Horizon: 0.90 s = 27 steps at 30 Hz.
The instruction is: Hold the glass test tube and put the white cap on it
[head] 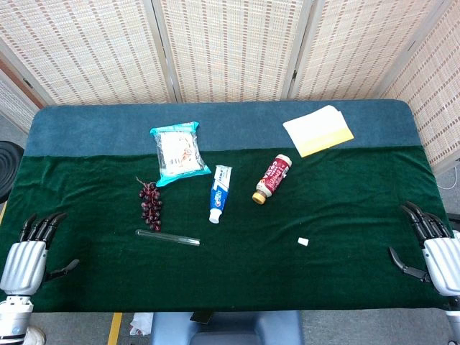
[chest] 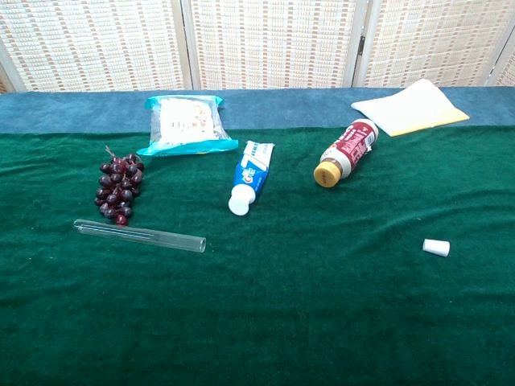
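Note:
The glass test tube (head: 167, 237) (chest: 139, 236) lies flat on the green cloth, left of centre, just below a bunch of grapes. The small white cap (head: 302, 242) (chest: 435, 247) lies by itself on the cloth to the right, well apart from the tube. My left hand (head: 29, 248) hovers above the table's front left corner, fingers apart and holding nothing. My right hand (head: 431, 241) hovers above the front right corner, also with spread fingers and empty. Neither hand shows in the chest view.
Dark grapes (head: 150, 202), a snack packet (head: 177, 152), a toothpaste tube (head: 220, 192), a small lying bottle (head: 272, 178) and a yellow-white cloth (head: 318, 129) lie across the back half. A folding screen stands behind the table.

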Available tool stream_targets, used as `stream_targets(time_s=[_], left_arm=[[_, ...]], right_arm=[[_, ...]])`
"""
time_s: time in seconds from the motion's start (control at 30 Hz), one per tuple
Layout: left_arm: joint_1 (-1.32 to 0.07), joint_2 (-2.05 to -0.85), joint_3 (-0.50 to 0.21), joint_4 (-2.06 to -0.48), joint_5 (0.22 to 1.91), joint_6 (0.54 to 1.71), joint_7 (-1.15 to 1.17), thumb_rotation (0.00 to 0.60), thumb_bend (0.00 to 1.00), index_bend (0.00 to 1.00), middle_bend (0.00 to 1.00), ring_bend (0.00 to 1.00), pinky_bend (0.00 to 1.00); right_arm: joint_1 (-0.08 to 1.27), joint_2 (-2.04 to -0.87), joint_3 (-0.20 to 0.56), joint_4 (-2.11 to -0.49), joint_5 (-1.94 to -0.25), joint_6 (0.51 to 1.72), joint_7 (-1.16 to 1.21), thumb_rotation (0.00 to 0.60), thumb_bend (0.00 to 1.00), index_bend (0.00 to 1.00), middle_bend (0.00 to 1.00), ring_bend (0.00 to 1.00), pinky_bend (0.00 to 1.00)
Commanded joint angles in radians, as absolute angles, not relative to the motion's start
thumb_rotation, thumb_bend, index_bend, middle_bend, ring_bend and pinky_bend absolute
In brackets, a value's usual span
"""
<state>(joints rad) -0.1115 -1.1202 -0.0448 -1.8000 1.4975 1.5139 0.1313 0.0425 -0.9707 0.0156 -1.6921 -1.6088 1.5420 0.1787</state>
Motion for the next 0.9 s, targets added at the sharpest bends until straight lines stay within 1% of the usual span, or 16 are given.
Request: stream_targets(time_s=[0.03,0.2,0.43,0.53,0.63,0.7,0.77,0.83,0.87,0.9], left_arm=[[-0.110,-1.119,-0.044,-1.798,1.499,1.513,0.124,0.600,0.18,0.16,0.18,0.17,0.01],[-0.104,-1.118,-0.044,-1.793,1.506,1.521,0.117,0.600,0.18,0.16,0.18,0.17,0.01],[-0.112,-1.113,-0.053,-1.792,1.510,1.515,0.111,0.600,0.18,0.17,0.18,0.17,0.00],[-0.126,-1.109,-0.058,-1.796,1.524,1.503,0.114,0.600,0.18,0.17,0.20,0.19,0.02],[-0.156,-1.101,-0.066,-1.805,1.540,1.470,0.113,0.600,0.18,0.18,0.27,0.25,0.09],[-0.180,-1.101,-0.076,-1.806,1.553,1.449,0.114,0.600,0.18,0.20,0.31,0.31,0.17],[-0.211,-1.110,-0.089,-1.804,1.560,1.420,0.124,0.600,0.18,0.23,0.37,0.39,0.26],[-0.247,-1.119,-0.098,-1.802,1.556,1.371,0.137,0.600,0.18,0.25,0.46,0.48,0.36],[-0.263,-1.122,-0.100,-1.802,1.551,1.345,0.140,0.600,0.18,0.26,0.52,0.54,0.44],[-0.285,-1.124,-0.101,-1.801,1.548,1.309,0.146,0.600,0.18,0.27,0.55,0.57,0.48]], right_arm=[[0.039,-0.971,0.015,-1.692,-1.611,1.547,0.180,0.180,0.46,0.00,0.09,0.14,0.13],[0.033,-0.972,0.012,-1.692,-1.618,1.558,0.185,0.180,0.46,0.00,0.09,0.17,0.13],[0.031,-0.968,0.019,-1.695,-1.621,1.570,0.184,0.183,0.46,0.00,0.09,0.17,0.13],[0.036,-0.962,0.024,-1.699,-1.616,1.565,0.186,0.180,0.46,0.00,0.09,0.17,0.13],[0.043,-0.952,0.033,-1.709,-1.611,1.559,0.182,0.179,0.46,0.00,0.09,0.17,0.13],[0.049,-0.946,0.037,-1.717,-1.608,1.553,0.179,0.182,0.46,0.00,0.09,0.17,0.13],[0.056,-0.943,0.042,-1.723,-1.608,1.547,0.175,0.182,0.46,0.00,0.09,0.17,0.13],[0.063,-0.942,0.045,-1.727,-1.609,1.540,0.173,0.181,0.46,0.00,0.09,0.17,0.13],[0.066,-0.942,0.046,-1.728,-1.608,1.536,0.172,0.180,0.46,0.00,0.09,0.17,0.13],[0.069,-0.941,0.047,-1.729,-1.606,1.530,0.172,0.180,0.46,0.00,0.09,0.17,0.13]])
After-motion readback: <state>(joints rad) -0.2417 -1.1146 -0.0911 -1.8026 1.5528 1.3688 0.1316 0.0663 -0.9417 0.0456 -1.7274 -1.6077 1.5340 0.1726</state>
